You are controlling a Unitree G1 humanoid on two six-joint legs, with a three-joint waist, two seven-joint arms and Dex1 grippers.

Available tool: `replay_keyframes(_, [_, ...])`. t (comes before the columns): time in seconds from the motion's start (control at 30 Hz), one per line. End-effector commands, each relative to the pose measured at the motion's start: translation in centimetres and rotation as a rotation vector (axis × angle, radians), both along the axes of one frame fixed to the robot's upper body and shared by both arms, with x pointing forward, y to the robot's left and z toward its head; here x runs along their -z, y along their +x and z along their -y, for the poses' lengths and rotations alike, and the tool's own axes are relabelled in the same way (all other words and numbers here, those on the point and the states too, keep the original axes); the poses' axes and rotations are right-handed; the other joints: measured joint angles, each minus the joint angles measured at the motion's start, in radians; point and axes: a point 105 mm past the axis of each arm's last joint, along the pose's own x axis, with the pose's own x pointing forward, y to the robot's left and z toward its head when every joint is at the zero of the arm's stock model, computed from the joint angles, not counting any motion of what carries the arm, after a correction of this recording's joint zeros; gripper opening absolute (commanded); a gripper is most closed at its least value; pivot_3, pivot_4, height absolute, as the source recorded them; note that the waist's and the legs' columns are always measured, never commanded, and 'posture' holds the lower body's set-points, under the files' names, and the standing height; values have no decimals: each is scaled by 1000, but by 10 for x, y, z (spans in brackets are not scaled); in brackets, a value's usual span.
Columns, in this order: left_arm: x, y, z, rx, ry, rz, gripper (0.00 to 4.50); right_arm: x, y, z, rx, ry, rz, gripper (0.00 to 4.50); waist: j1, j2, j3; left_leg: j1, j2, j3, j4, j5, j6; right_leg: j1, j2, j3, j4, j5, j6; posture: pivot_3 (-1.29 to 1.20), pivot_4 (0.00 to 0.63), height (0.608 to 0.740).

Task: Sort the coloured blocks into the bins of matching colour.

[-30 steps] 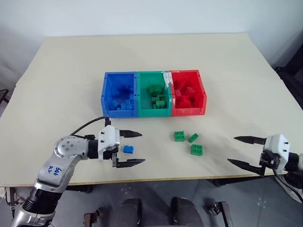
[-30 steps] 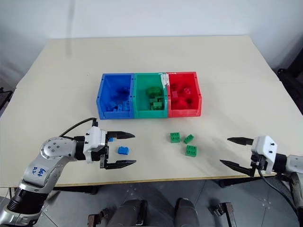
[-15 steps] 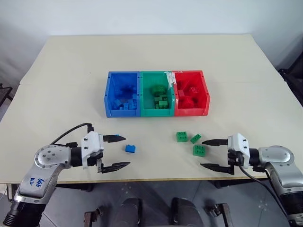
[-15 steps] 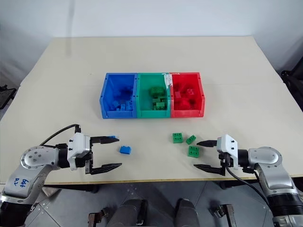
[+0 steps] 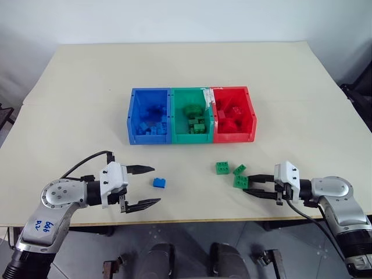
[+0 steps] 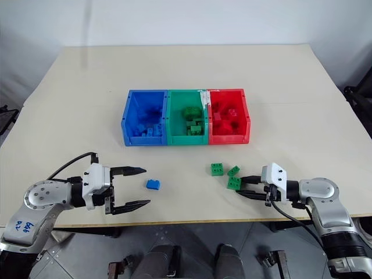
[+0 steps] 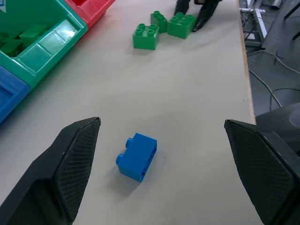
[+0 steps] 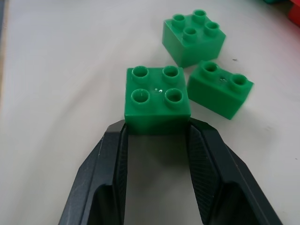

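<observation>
Right pincer pinches the nearest green block on the desk beside two more green blocks, left pincer gapes wide around a blue block, bins farther back.

The two head views looked down from above the near edge of the table, facing forward, and shared nearly the same scene, slightly offset sideways. Left wrist cam sat low and close, looking across the tabletop past a blue brick toward the green bricks. Right wrist cam was really close on those same green bricks, so both wrist views overlapped there.
</observation>
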Motion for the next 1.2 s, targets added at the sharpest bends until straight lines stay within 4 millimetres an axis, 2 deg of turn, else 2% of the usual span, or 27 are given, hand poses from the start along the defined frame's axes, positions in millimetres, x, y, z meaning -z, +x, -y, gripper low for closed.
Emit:
replay_keyframes(0.03, [-14, 0, -7, -54, -30, 60, 4500, -36, -4, -22, -53, 132, 10, 1387, 0, 0, 0, 0, 0, 0, 0, 0, 0, 0, 0, 0, 0, 0, 0, 0, 150, 740])
replay_keyframes(0.13, [-18, 3, -19, -147, -73, 81, 4500, -68, 12, -45, -11, 228, 76, 1387, -9, 0, 0, 0, 1, 0, 0, 0, 0, 0, 0, 0, 0, 0, 0, 0, 150, 740])
replay_keyframes(0.2, [-21, 4, -23, -182, -96, 91, 4500, -80, 21, -53, 19, 254, 108, 1387, -8, 0, 0, 0, 1, 0, 0, 0, -1, -1, 0, 0, 0, 0, 0, 0, 150, 740])
replay_keyframes(0.27, [-23, 4, -40, -295, -137, 111, 4500, -103, 50, -68, 123, 293, 156, 1387, -8, 0, 0, 0, 1, 0, 0, -1, -1, -1, 1, 0, 0, 0, 0, 0, 150, 740])
replay_keyframes(0.33, [-23, 3, -51, -370, -157, 120, 4500, -119, 69, -83, 173, 318, 169, 1387, -18, 0, 0, 0, 1, 1, 0, -1, -1, -2, 0, 2, 1, 0, 0, 0, 150, 740])
replay_keyframes(0.47, [-21, -1, -57, -429, -164, 125, 4500, -125, 107, -103, 335, 298, 177, 1387, -21, 0, 0, -1, 1, -2, -1, -1, -2, -3, 1, 0, 2, 0, -1, 0, 150, 740])
replay_keyframes(0.6, [-19, -3, -53, -431, -166, 126, 4500, -121, 124, -125, 362, 266, 184, 1387, -26, 0, 0, -2, -1, -3, -1, -2, -1, -3, 0, 0, 2, 0, -1, 0, 150, 740])
replay_keyframes(0.67, [-19, -3, -52, -432, -168, 128, 4500, -120, 129, -130, 368, 264, 175, 2119, -27, 0, 0, -2, -1, -3, -1, -2, -1, -4, 1, 0, 3, 0, -1, 0, 150, 740])
replay_keyframes(0.8, [-20, -4, -52, -435, -168, 130, 4500, -129, 133, -129, 359, 288, 195, 3471, -27, 0, 0, -2, -1, -3, -1, -2, -1, -4, 1, 0, 4, 0, -1, 0, 150, 740])
replay_keyframes(0.9, [-21, -4, -50, -421, -165, 133, 4500, -135, 126, -120, 324, 298, 226, 4461, -27, 0, 0, -2, -1, -3, -1, -2, -1, -4, 1, 1, 4, 0, -1, 0, 150, 740])
replay_keyframes(1.1, [-22, 1, -38, -352, -158, 132, 4500, -134, 91, -88, 206, 299, 289, 4461, -21, 0, 0, -2, -2, -3, -1, -2, 0, -4, 0, 0, 4, 0, -1, 0, 150, 740])
replay_keyframes(1.2, [-21, 6, -26, -269, -130, 127, 4500, -120, 61, -57, 163, 260, 319, 4461, -21, 0, 0, -2, -2, -2, -1, -2, 0, -3, 0, 0, 3, 0, -1, 0, 150, 740])
